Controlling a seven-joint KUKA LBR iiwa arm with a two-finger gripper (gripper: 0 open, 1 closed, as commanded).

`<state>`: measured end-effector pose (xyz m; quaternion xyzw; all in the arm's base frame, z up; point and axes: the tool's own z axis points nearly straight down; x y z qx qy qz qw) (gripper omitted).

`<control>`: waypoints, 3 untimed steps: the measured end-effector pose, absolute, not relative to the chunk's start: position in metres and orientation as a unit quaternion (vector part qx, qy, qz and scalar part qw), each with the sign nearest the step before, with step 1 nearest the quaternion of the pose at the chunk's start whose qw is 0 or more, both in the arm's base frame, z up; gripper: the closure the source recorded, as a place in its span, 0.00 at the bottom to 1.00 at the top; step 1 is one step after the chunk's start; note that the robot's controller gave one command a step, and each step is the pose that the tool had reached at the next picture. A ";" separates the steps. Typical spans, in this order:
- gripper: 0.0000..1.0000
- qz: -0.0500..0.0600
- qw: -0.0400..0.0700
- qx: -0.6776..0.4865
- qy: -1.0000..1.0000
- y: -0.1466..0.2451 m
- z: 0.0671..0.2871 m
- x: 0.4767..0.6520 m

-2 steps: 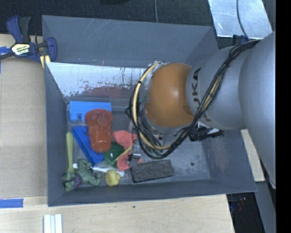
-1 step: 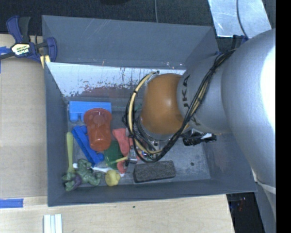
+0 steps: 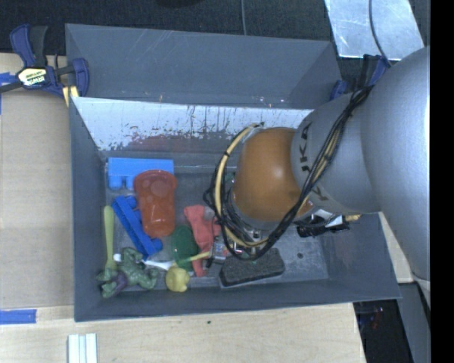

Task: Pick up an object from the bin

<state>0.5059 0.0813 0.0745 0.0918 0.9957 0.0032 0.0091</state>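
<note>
Two things are lying by my wrist [image 3: 263, 184] at the bin's [image 3: 212, 66] six o'clock: a dark flat pad [image 3: 251, 270] and a red scrap [image 3: 200, 225]. My jaws are hiding beneath me, so I cannot tell their width. I am risking pinching both together.

Nearest me, 1 flat dark grey block [image 3: 251, 269] lies askew by the front wall of the bin [image 3: 212, 308], just beside 1 crumpled red piece [image 3: 199, 229].
</note>
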 end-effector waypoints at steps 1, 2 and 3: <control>1.00 0.003 0.011 0.001 1.000 0.114 0.080 0.539; 1.00 0.003 0.011 0.001 1.000 0.114 0.080 0.539; 1.00 0.002 0.008 -0.016 1.000 0.114 0.138 0.536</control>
